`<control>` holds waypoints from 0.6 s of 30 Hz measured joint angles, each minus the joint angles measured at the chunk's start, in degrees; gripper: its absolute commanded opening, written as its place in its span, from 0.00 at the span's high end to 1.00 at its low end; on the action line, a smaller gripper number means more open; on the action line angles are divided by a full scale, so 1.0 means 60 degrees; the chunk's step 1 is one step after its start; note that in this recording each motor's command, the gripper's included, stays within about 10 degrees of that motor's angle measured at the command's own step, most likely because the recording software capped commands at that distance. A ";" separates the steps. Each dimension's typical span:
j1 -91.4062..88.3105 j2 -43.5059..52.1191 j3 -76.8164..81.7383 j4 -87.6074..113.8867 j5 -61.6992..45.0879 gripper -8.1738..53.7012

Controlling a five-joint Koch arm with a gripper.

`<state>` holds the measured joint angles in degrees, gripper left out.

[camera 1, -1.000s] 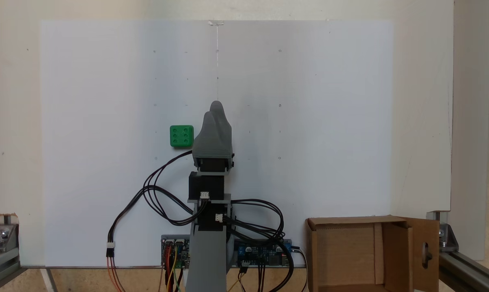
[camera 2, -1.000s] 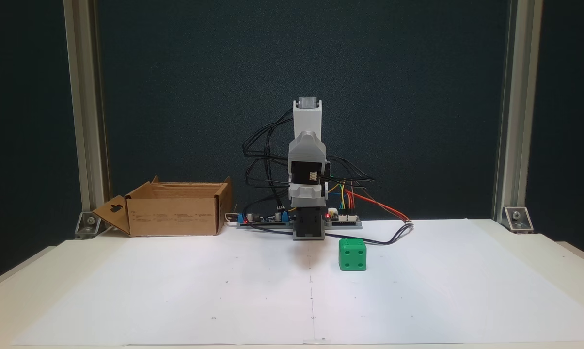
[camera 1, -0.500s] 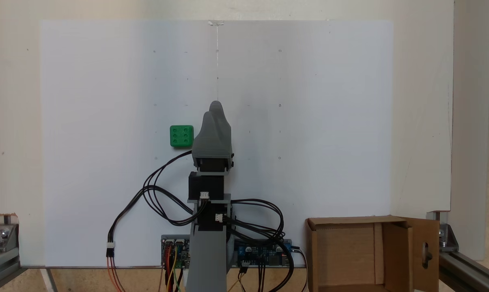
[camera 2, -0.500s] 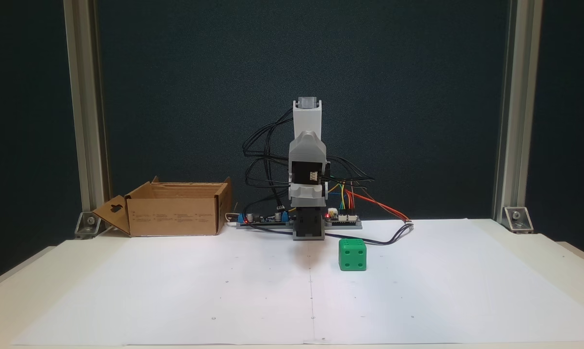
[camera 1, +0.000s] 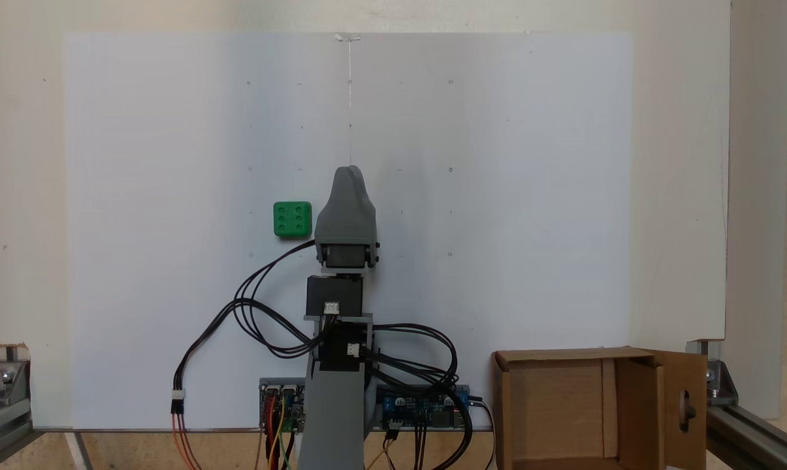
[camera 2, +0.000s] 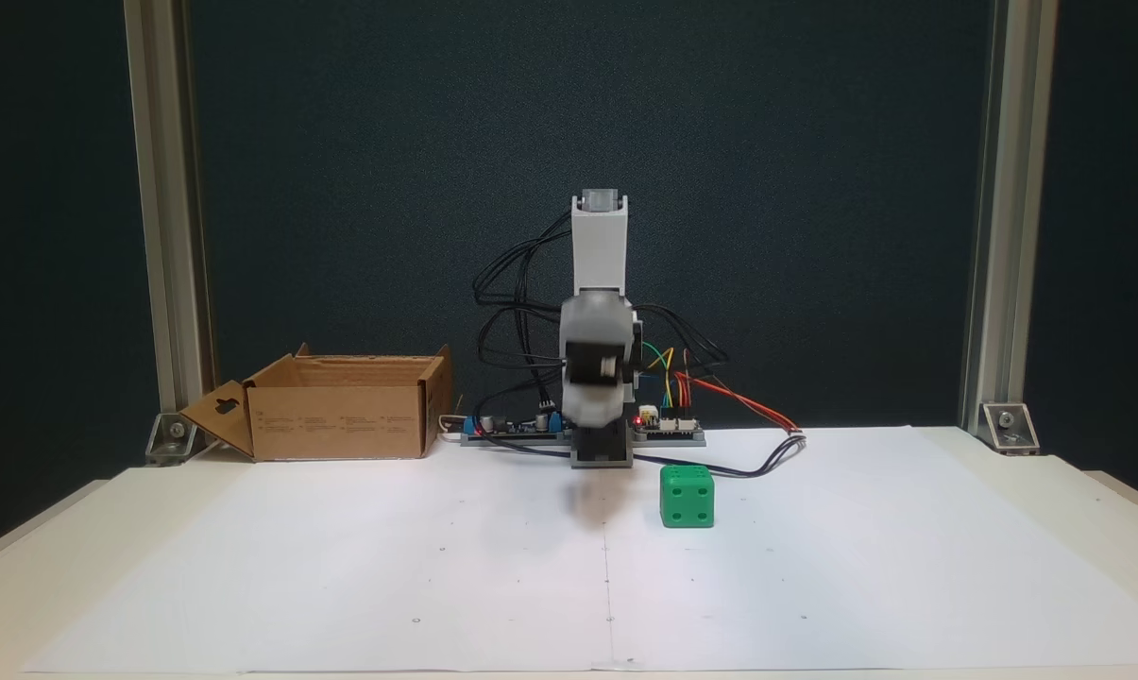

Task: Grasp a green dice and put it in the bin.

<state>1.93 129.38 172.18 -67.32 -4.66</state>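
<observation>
The green dice [camera 1: 292, 219] [camera 2: 687, 496] lies on the white paper, free of any contact. In a fixed view from above it is just left of my gripper [camera 1: 349, 171], whose grey jaws overlap so that a single tip shows. In the fixed view facing the arm, the gripper [camera 2: 593, 416] is blurred and hangs above the paper, left of the dice and reaching further forward. The bin [camera 1: 566, 356] [camera 2: 337, 406], a brown cardboard box with raised flaps, stands beside the arm's base with nothing visible inside.
Circuit boards [camera 1: 426, 405] and looping black cables [camera 1: 262, 326] lie around the arm's base. A cable [camera 2: 767, 461] runs on the paper just behind the dice. Aluminium frame posts [camera 2: 167, 236] stand at the table's corners.
The gripper's wrist has turned: from above, two offset tips have merged into one outline. In the facing view the gripper head is now motion-blurred. The dice has not moved.
</observation>
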 measured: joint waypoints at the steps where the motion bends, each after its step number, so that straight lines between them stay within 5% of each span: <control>1: 0.0015 0.0000 -0.0176 0.0571 0.0000 0.17; 18: 0.0088 0.0000 -0.4424 1.0649 0.0000 0.17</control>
<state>2.46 129.38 145.63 -3.43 -4.66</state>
